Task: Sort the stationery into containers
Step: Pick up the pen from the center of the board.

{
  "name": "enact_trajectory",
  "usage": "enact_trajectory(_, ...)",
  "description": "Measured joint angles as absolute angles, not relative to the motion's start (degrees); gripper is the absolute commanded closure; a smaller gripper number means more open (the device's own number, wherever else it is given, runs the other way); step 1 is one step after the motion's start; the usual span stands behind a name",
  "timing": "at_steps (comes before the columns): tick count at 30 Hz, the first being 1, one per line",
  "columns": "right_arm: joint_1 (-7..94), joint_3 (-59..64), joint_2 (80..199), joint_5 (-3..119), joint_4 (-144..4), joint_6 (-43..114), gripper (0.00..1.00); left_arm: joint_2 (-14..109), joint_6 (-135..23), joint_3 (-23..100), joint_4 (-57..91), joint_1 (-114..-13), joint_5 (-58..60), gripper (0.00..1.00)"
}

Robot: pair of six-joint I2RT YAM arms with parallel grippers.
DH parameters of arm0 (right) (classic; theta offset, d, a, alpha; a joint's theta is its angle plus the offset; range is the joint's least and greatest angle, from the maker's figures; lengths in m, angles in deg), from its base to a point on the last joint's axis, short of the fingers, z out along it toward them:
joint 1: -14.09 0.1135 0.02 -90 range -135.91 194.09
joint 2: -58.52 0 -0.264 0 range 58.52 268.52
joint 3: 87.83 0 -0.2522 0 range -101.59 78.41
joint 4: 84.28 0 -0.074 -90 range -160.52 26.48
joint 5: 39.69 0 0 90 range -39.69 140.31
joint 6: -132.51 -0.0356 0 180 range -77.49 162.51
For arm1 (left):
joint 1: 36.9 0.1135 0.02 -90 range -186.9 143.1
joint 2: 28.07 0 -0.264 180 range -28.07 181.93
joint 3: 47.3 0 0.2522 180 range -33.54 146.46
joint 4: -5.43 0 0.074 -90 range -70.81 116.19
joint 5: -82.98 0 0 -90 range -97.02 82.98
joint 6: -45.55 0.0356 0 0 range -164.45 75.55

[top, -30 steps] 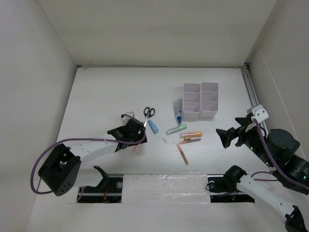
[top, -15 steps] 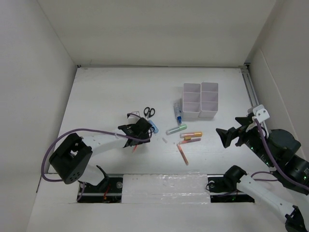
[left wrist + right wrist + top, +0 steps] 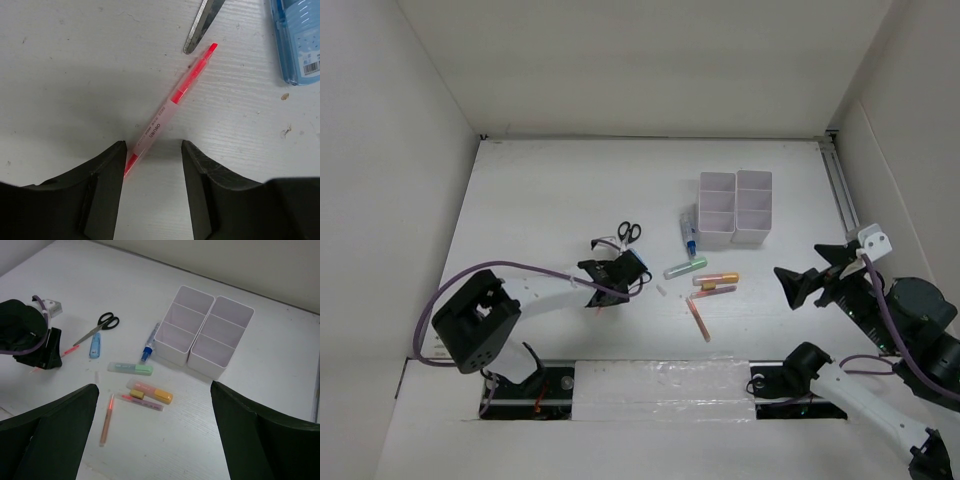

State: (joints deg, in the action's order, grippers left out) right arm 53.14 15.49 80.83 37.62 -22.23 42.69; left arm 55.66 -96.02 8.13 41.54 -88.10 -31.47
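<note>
Down at the counter (image 3: 75, 75), the left claw (image 3: 153, 147) straddles the thin red pen (image 3: 172, 100), lower centre of its wrist view. Its jaws are part-narrowed and not yet pinching, apparently set to lift toward the white organiser (image 3: 210, 365), upper right. The right claw (image 3: 153, 387) hangs wide and empty.

White tabletop (image 3: 540, 190) enclosed by pale, possibly board walls (image 3: 650, 60).
</note>
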Motion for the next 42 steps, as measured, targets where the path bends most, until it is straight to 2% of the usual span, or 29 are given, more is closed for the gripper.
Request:
enact_trajectory(3,53.14,15.52,80.54,37.64,-22.23,42.71,0.00,57.14,-96.83,9.64,42.56,-88.38,-31.45,0.68)
enact_trajectory(6,53.14,15.49,80.04,37.62,-22.21,42.71,0.00,58.24,-97.33,10.73,43.04,-88.80,-31.49,0.86)
enact_trajectory(7,53.14,15.49,79.84,37.62,-22.18,42.71,0.00,58.48,-97.42,10.97,43.20,-88.93,-31.45,0.95)
enact_trajectory(9,53.14,15.47,79.39,37.62,-22.18,42.71,0.00,58.56,-97.68,11.17,43.46,-88.97,-31.23,1.00)
enact_trajectory(21,53.14,15.45,79.39,40.05,-22.88,42.50,0.00,57.16,-97.90,10.23,43.74,-90.09,-30.42,1.00)
enact_trajectory(27,53.14,16.78,83.87,43.90,-27.85,40.88,0.00,55.77,-99.80,10.66,49.82,-93.32,-29.22,1.00)
enact_trajectory(32,53.14,23.98,85.75,47.68,-35.67,39.04,0.01,52.14,-103.30,14.14,58.45,-95.23,-30.90,1.00)
enact_trajectory(36,53.14,27.01,94.27,51.63,-40.85,38.12,0.06,46.08,-103.96,17.11,61.12,-95.25,-33.29,1.00)
enact_trajectory(40,53.14,33.11,103.06,55.83,-47.74,37.49,0.06,40.27,-102.78,19.52,61.56,-95.29,-34.99,1.00)
enact_trajectory(42,53.18,35.36,106.77,57.71,-49.55,37.51,0.10,38.43,-101.84,20.70,61.80,-95.29,-35.75,1.00)
